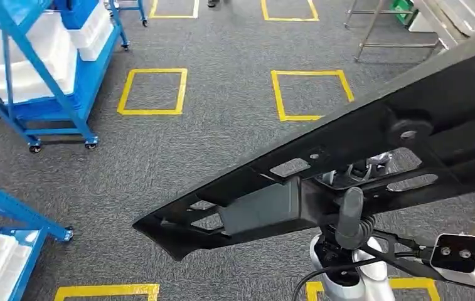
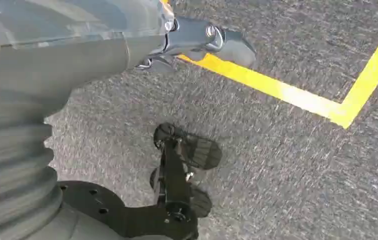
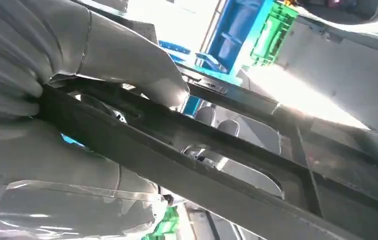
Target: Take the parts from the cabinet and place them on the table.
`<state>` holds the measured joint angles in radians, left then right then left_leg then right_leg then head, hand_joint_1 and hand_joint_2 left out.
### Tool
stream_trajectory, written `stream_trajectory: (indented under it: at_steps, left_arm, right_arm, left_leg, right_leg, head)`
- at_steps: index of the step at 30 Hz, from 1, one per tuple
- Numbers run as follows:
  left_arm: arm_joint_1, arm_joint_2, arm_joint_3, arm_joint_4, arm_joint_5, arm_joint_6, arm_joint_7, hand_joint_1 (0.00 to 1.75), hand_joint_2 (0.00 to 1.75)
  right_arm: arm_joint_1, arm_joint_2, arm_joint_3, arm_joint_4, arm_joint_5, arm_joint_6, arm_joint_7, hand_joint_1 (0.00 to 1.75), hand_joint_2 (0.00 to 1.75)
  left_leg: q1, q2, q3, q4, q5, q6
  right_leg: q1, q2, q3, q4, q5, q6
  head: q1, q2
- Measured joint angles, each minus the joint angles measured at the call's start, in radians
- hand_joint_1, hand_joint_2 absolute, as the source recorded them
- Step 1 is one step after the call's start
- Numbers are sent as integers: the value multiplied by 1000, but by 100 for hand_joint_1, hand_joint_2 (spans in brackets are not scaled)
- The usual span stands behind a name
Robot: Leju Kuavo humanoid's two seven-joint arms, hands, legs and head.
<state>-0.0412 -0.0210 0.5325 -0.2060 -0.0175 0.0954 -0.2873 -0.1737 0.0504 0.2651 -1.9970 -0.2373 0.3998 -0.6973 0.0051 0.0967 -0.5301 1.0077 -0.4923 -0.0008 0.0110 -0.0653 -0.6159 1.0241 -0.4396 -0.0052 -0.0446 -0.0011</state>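
Observation:
A long black frame-like part with cut-out slots runs slantwise across the head view, from low centre-left up to the right edge. My right hand grips it from below near its middle, with a grey digit wrapped up over its edge. In the right wrist view the thick grey thumb and the palm of my right hand clamp the part's black rail. My left hand hangs over the carpet with nothing in it, its dark fingers stretched out.
A blue wheeled rack with white bins stands at the back left, and another blue rack at the near left. Yellow taped squares mark the grey carpet. Metal table legs stand at the back right.

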Motion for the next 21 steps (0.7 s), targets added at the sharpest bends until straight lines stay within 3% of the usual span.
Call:
stream_trajectory:
  at_steps: [2, 3, 4, 5, 7, 8, 9, 10, 12, 13, 14, 18, 19, 20, 21]
  left_arm:
    - [-1, 0, 2, 0, -4, 4, 6, 0, 175]
    - [-3, -1, 2, 0, -6, 5, 6, 0, 175]
    - [-4, 0, 3, 0, -5, 6, 6, 0, 175]
    - [-3, -2, 6, 0, -2, 6, 5, 0, 175]
    - [2, -2, 15, 0, 5, 6, 1, 0, 175]
    - [4, -2, 18, 0, 6, 6, -5, 0, 175]
    - [6, -2, 21, 0, 6, 6, -10, 0, 175]
    - [6, -2, 23, 0, 5, 6, -12, 0, 175]
    - [3, 1, 25, 0, 2, 5, -14, 0, 175]
    - [2, 3, 29, 0, 1, 3, -15, 0, 175]
    - [4, 3, 31, 0, 0, 3, -16, 0, 175]
    - [-2, 17, 43, 0, 3, 2, -26, 0, 175]
    - [-4, 18, 45, 0, 3, -2, -28, 0, 175]
    - [-3, 21, 47, 0, 1, -3, -32, 0, 175]
    - [-1, 24, 47, 0, -1, -5, -34, 0, 175]
  right_arm:
    - [3, -1, 0, 0, 0, -2, 0, 175, 175]
    - [5, -1, 0, -1, 0, -2, 0, 175, 175]
    - [6, 0, 0, -1, 0, -1, 0, 175, 175]
    - [4, 1, 0, 0, -1, 0, 0, 175, 175]
    - [6, 2, 0, 2, -3, 11, 0, 175, 175]
    - [6, 2, 0, 2, -3, 20, 0, 175, 175]
    - [6, 2, 0, 2, -2, 27, 0, 175, 175]
    - [5, 3, 0, 2, 1, 31, 0, 175, 175]
    - [6, 4, 0, 0, 2, 22, 0, 175, 175]
    - [5, 4, 0, -2, -2, 13, 0, 175, 175]
    - [5, 4, 0, -1, -11, 7, 0, 175, 175]
    - [7, 3, 0, 0, -39, 0, 0, 175, 175]
    - [10, 3, 0, 0, -39, 4, 0, 175, 175]
    - [9, 3, 0, 0, -39, 13, 0, 175, 175]
    - [10, 3, 0, 0, -39, 23, 0, 175, 175]
  left_leg:
    - [0, 20, 8, -7, -3, -9]
    - [0, 30, 12, -6, -10, -17]
    - [7, -19, 10, 14, -26, -21]
    - [7, -58, -13, 65, -57, -22]
    - [8, -84, -97, 230, -131, -27]
    - [8, -87, -135, 298, -148, -29]
    - [8, -87, -153, 319, -139, -31]
    - [9, -87, -148, 294, -107, -32]
    - [12, -98, -85, 135, -5, -30]
    - [18, -139, -51, 52, 35, -31]
    - [21, -186, -39, 15, 20, -28]
    - [16, -144, -35, 10, 25, -1]
    - [17, -129, -30, 2, 30, 8]
    - [15, -120, -27, -1, 30, 12]
    - [13, -111, -27, -1, 28, 17]
  right_leg:
    - [3, 23, -2, -1, -2, -7]
    - [-5, 39, 8, -12, 4, -15]
    - [-8, 47, 14, -20, 6, -19]
    - [-10, 55, 15, -21, 7, -25]
    - [-8, 77, 15, -20, 5, -32]
    - [-7, 92, 15, -20, 4, -32]
    - [-7, 106, 16, -19, 4, -32]
    - [-8, 120, 18, -18, 4, -31]
    - [-11, 149, 23, -13, -1, -25]
    - [-12, 159, 21, -8, -5, -19]
    - [-7, 172, 12, 5, -9, -12]
    - [-16, 213, -2, 0, 0, 14]
    - [-16, 161, -3, 16, -11, 15]
    - [-13, 112, -24, 58, -39, 20]
    - [-15, 97, -49, 107, -66, 23]
  head:
    - [0, 0]
    - [0, 0]
    - [0, 0]
    - [0, 0]
    - [0, 0]
    - [0, 0]
    - [0, 0]
    - [0, 0]
    - [0, 0]
    - [0, 0]
    - [0, 0]
    - [0, 0]
    - [0, 0]
    - [0, 0]
    - [0, 0]
